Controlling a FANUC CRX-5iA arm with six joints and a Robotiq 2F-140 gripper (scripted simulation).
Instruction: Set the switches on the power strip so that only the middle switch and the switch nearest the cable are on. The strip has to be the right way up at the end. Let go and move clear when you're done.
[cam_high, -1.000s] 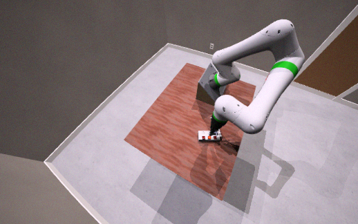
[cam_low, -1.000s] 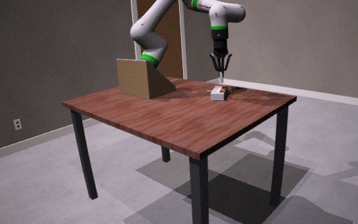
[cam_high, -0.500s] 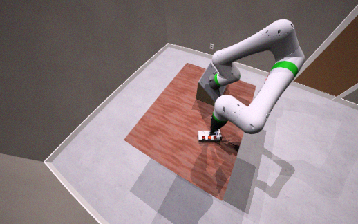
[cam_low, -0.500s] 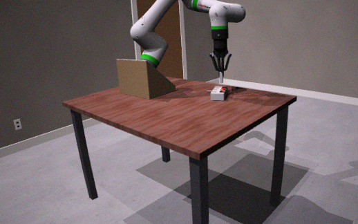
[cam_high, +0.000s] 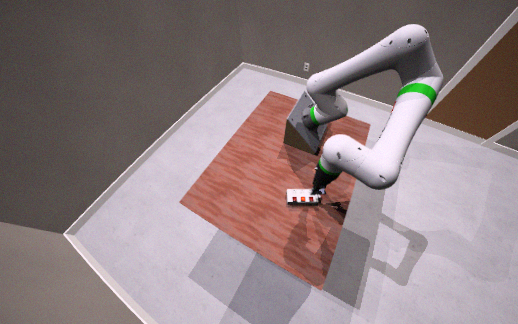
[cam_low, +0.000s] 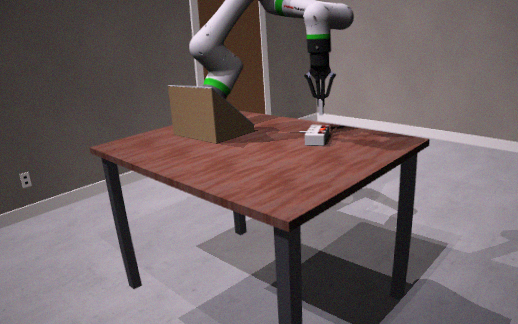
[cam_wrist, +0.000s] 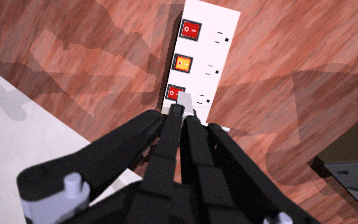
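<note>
The power strip (cam_high: 303, 196) lies face up on the wooden table (cam_high: 235, 190), toward the table's edge at about four o'clock from the table's middle in the top view. It is a white bar with three rocker switches in a row along one long side. In the wrist view the strip (cam_wrist: 207, 55) runs from twelve o'clock down toward the centre. The far switch (cam_wrist: 190, 30) is dark red, the middle switch (cam_wrist: 182, 63) glows yellow-orange, and the near switch (cam_wrist: 175, 93) is dark red and partly hidden behind the fingertips.

In the exterior view, from left to right: a tan wedge-shaped block (cam_low: 205, 113) stands at about ten o'clock on the table (cam_low: 260, 170), with the white arm (cam_low: 216, 47) rising from behind it. The gripper (cam_low: 320, 107) hangs straight down, just above the strip's (cam_low: 317, 134) far end. There is a clear gap between its tip and the strip in this view.

The gripper's fingers are pressed together with nothing between them, the pale pads meeting in a single narrow tip. In the wrist view that tip sits at the near end of the strip, over the edge of the near switch. I cannot tell from this view alone whether it touches.

The cable is not clearly visible in any view.
</note>
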